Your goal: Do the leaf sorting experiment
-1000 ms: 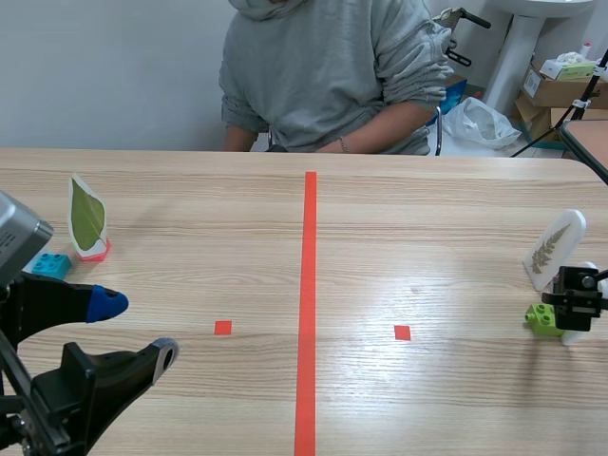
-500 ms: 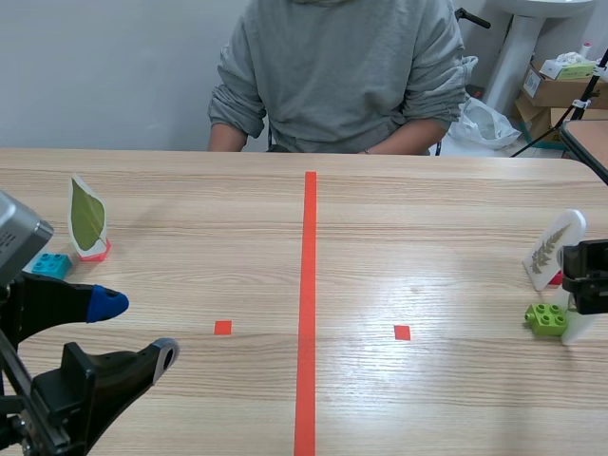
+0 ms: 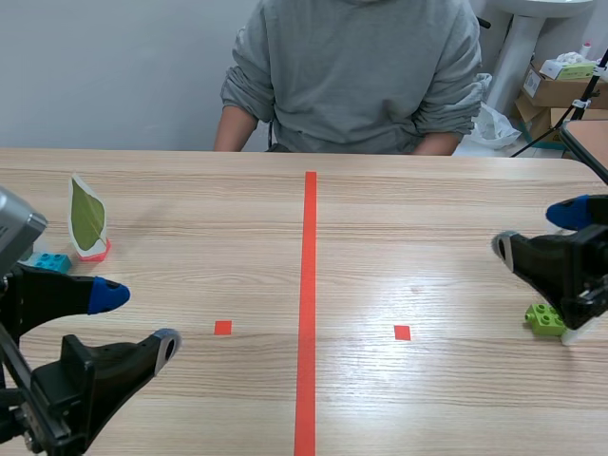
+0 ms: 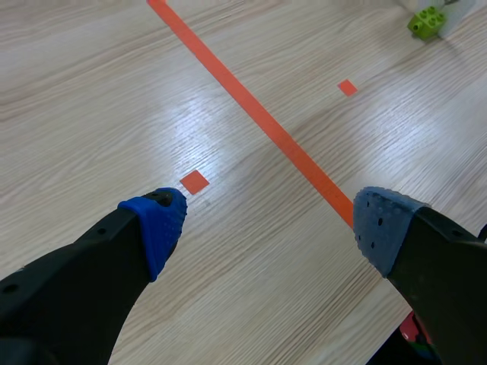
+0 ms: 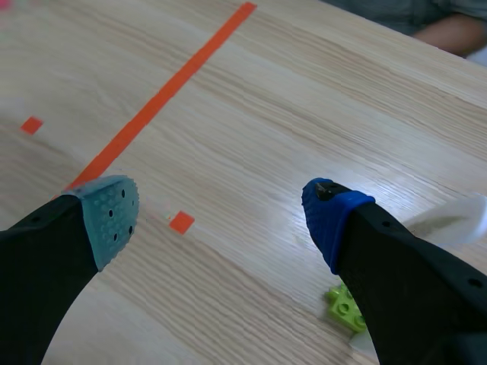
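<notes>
Wooden table (image 3: 427, 218); right end effector (image 3: 536, 229) part-hides green brick (image 3: 543, 318).

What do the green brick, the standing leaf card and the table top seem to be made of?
Green brick: moulded plastic, smooth and slightly glossy, judging by its round studs.
Leaf card: probably stiff card or laminate, white-edged; it stands upright unbent.
Table top: wood or wood-look laminate, with visible grain and a sheen.
</notes>
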`<act>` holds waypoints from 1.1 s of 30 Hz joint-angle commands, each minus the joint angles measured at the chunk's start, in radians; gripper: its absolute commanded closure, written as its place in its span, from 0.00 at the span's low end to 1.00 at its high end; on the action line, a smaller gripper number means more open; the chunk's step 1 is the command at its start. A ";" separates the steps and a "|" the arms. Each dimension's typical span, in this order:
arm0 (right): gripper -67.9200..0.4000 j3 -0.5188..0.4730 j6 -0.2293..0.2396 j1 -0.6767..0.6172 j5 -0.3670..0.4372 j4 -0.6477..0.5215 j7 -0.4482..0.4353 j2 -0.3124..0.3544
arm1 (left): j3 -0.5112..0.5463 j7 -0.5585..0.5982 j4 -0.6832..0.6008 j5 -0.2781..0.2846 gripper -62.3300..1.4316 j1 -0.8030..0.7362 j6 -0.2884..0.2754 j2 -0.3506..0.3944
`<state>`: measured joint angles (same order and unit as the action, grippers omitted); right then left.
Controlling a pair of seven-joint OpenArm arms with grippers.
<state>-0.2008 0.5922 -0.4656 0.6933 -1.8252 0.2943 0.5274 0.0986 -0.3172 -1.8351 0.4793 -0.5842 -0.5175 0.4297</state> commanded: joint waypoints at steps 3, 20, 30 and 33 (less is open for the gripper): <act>0.34 0.046 0.041 -0.003 0.022 0.002 -0.016 0.016 | 0.003 0.038 -0.010 0.008 0.23 0.006 -0.002 -0.002; 0.22 0.174 0.066 -0.033 -0.010 -0.036 -0.023 0.015 | 0.005 0.058 -0.010 0.033 0.23 0.005 -0.001 -0.003; 0.22 0.174 0.066 -0.033 -0.004 -0.036 -0.024 0.015 | 0.005 0.055 -0.010 0.026 0.23 0.005 -0.001 -0.002; 0.22 0.174 0.067 -0.033 0.014 -0.035 -0.024 0.016 | 0.005 0.055 -0.010 0.026 0.23 0.005 -0.001 -0.002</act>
<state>-0.0116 0.6621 -0.5026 0.6842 -1.8454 0.2901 0.5293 0.0986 -0.2768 -1.8351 0.4915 -0.5842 -0.5175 0.4297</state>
